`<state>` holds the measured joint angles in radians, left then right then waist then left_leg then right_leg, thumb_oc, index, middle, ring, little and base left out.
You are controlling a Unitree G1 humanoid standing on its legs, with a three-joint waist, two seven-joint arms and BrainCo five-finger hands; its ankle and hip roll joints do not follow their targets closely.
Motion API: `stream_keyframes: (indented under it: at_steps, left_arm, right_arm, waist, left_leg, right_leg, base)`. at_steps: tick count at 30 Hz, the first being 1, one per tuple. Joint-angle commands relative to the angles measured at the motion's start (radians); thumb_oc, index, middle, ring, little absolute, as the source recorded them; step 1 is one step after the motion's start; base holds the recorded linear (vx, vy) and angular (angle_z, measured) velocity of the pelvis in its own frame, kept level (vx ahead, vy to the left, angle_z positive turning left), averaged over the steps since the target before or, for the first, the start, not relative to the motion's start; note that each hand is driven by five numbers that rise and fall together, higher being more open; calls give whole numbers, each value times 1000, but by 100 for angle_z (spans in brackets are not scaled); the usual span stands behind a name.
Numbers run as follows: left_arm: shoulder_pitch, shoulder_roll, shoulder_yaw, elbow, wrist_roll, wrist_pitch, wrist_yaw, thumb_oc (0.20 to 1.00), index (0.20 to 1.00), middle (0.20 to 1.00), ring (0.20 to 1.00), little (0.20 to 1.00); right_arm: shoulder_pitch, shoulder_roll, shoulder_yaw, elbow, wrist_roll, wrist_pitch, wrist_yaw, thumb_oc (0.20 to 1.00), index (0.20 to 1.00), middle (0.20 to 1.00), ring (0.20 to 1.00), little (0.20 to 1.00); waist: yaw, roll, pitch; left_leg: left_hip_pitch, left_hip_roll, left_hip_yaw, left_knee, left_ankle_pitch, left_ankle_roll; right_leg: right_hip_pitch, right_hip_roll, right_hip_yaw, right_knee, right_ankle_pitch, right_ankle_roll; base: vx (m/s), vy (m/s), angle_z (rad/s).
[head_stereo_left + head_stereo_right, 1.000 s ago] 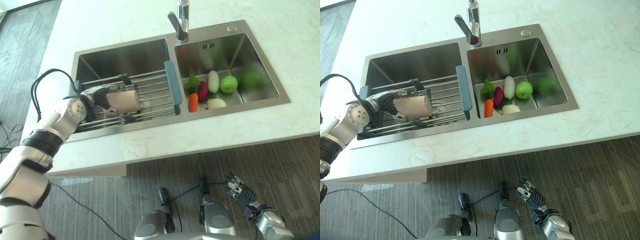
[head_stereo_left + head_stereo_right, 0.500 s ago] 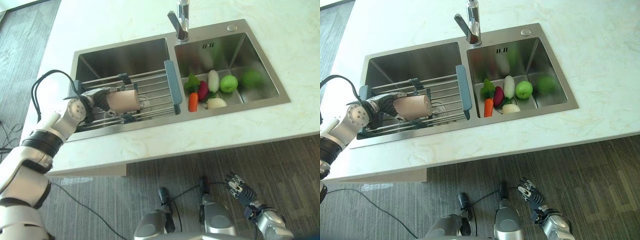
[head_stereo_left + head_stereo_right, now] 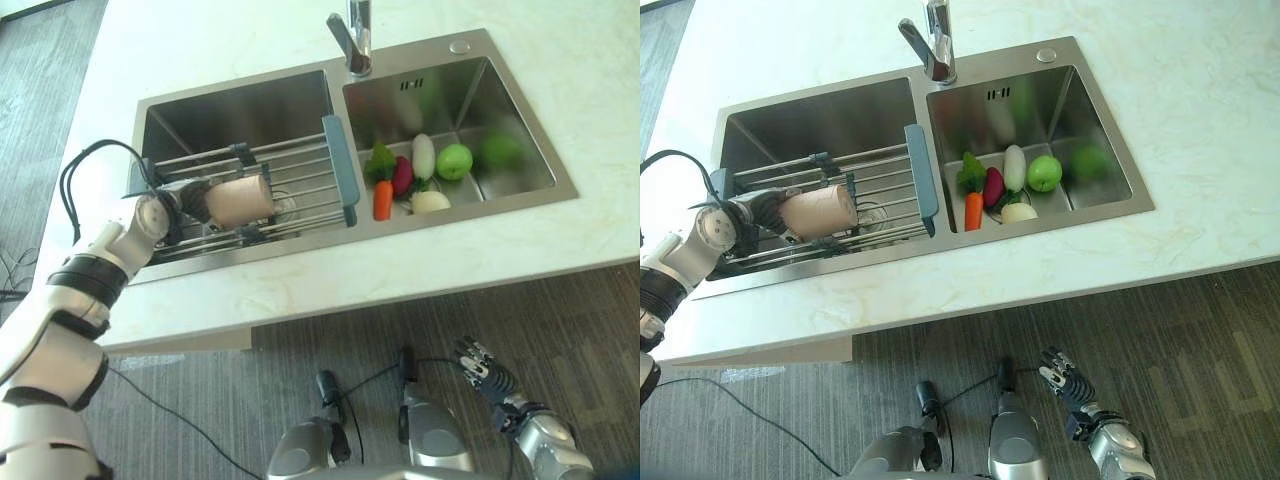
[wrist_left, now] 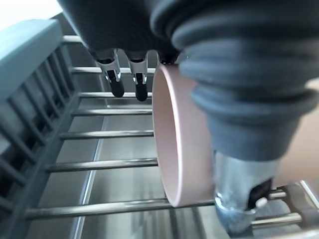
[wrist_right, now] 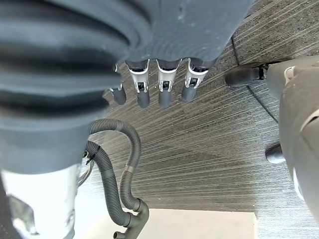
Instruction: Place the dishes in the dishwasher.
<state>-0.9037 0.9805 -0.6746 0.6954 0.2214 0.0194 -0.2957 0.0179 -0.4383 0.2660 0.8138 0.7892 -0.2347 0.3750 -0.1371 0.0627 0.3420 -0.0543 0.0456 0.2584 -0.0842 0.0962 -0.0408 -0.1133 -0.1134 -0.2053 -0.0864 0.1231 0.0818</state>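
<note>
Left hand [image 3: 190, 197] about to grip pink cup [image 3: 240, 200] on its side over sink rack [image 3: 300, 185] — right hand [image 3: 485, 368] relaxed, holding nothing, near floor.

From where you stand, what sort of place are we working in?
Probably a kitchen, perhaps a mock-up: a double stainless-steel sink set in a pale marble-look counter, a chrome tap, and a metal wire drying rack over the left basin, where the left hand is about to grip a pink cup.

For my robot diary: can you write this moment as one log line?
left robot hand: about to grip pink cup | cup: over sink rack | right robot hand: idle, low
</note>
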Motion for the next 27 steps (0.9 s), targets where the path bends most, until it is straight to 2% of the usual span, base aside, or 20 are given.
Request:
stream_keyframes:
  at_steps: [1, 6, 7, 9, 12, 15, 17, 19, 22, 25, 27]
  left_arm:
    - [-88, -4, -3, 71, 38, 2, 13, 200, 200, 200, 200, 200]
    - [-101, -3, -15, 56, 14, -14, 24, 200, 200, 200, 200, 200]
    - [-97, -4, -5, 55, -38, -27, 39, 200, 200, 200, 200, 200]
    - [-91, -5, 7, 46, -29, -65, 65, 200, 200, 200, 200, 200]
    - [-59, -3, 31, 38, -41, -44, 71, 200, 200, 200, 200, 200]
    - [-39, -6, 51, 46, -28, -54, 134, 200, 200, 200, 200, 200]
    - [-10, -9, 80, 42, -16, -125, 296, 200, 200, 200, 200, 200]
    - [31, -39, 121, 9, 44, -155, 402, 200, 200, 200, 200, 200]
    - [107, -69, 161, -71, 129, -148, 482, 200, 200, 200, 200, 200]
    - [134, -60, 182, -113, 136, -128, 536, 200, 200, 200, 200, 200]
    - [164, -38, 213, -156, 133, -138, 632, 200, 200, 200, 200, 200]
  right_arm:
    - [-29, -1, 24, -42, 37, -39, 5, 1000, 1000, 1000, 1000, 1000]
    - [-31, 2, 22, -20, 41, -45, 10, 1000, 1000, 1000, 1000, 1000]
    - [-31, 3, 21, -21, 40, -43, 7, 1000, 1000, 1000, 1000, 1000]
    - [-25, 6, 19, -23, 35, -46, 6, 1000, 1000, 1000, 1000, 1000]
    - [-19, 8, 13, -22, 32, -44, 6, 1000, 1000, 1000, 1000, 1000]
    - [-14, 16, 14, -15, 25, -39, 0, 1000, 1000, 1000, 1000, 1000]
    - [-10, 26, 14, 5, 25, -40, -5, 1000, 1000, 1000, 1000, 1000]
    - [4, 44, 8, 43, 31, -49, 3, 1000, 1000, 1000, 1000, 1000]
    - [14, 68, -1, 98, 28, -49, 9, 1000, 1000, 1000, 1000, 1000]
    - [31, 82, -2, 109, 33, -34, -1, 1000, 1000, 1000, 1000, 1000]
    - [48, 91, -11, 120, 35, -21, -10, 1000, 1000, 1000, 1000, 1000]
  waist:
    - [-11, -32, 0]
    - [-10, -31, 1]
    - [-9, -30, -2]
    - [-8, -29, -5]
    - [-5, -28, -10]
    - [-3, -27, -21]
    - [1, -26, -35]
    - [10, -28, -55]
    - [27, -29, -87]
    - [31, -25, -114]
    - [38, -17, -135]
  left_leg:
    - [-27, -7, -22, 28, -62, -3]
    - [-26, -8, -18, 27, -63, -2]
    - [-25, -8, -17, 25, -63, -2]
    - [-22, -8, -17, 24, -65, -2]
    - [-20, -9, -18, 22, -64, -3]
    - [-10, -9, -18, 19, -67, -4]
    - [0, -9, -16, 17, -70, -4]
    - [7, -5, -12, 16, -71, -6]
    - [24, -1, -16, 14, -74, -9]
    - [43, 2, -14, 10, -77, -11]
    - [65, 3, -17, 8, -86, -15]
  right_leg:
    - [-38, -74, 15, 68, -5, 112]
    - [-41, -78, 8, 71, -3, 113]
    - [-41, -78, 6, 70, -4, 113]
    - [-39, -78, 4, 70, -5, 113]
    - [-38, -78, 1, 69, -6, 112]
    - [-29, -77, -7, 68, -9, 111]
    - [-21, -77, -14, 67, -13, 110]
    - [-11, -77, -25, 65, -18, 106]
    - [13, -74, -39, 61, -26, 100]
    - [35, -70, -48, 56, -33, 98]
    - [63, -67, -58, 49, -42, 97]
  base:
    - [0, 0, 0]
    - [0, 0, 0]
    - [0, 0, 0]
    - [0, 0, 0]
    - [0, 0, 0]
    - [0, 0, 0]
    - [7, -17, 1]
    - [18, -57, 6]
    - [60, -63, 17]
    - [77, -44, 5]
    - [68, -44, 4]
